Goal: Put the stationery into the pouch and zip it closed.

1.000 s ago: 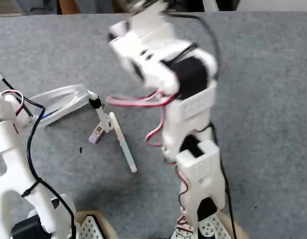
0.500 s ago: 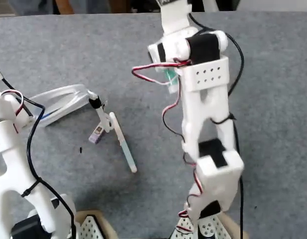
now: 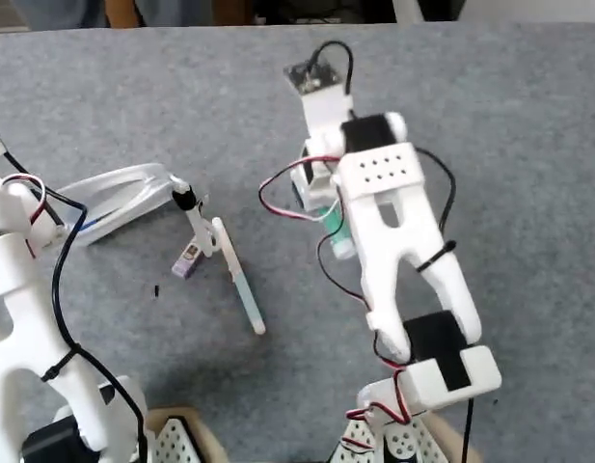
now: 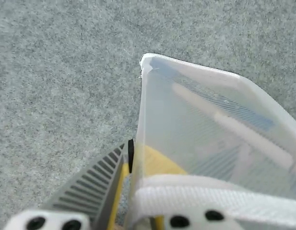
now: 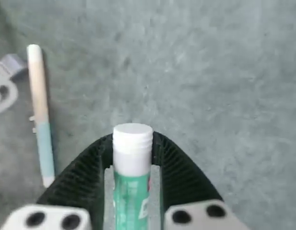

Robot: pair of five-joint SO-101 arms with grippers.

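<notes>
A green-and-white glue stick (image 5: 132,163) is clamped between the fingers of the right gripper (image 5: 132,143), over the grey surface (image 3: 509,116) and well apart from the clear pouch (image 3: 119,193). The pouch's edge is pinched by the left gripper (image 4: 131,165). A pen (image 3: 237,275) is seen lying between pouch and glue stick.

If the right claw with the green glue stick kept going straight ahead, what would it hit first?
Most likely the grey table cover: the right gripper aims the glue stick at a bare patch of it. The pen lies off to one side, though depth is unclear.
</notes>
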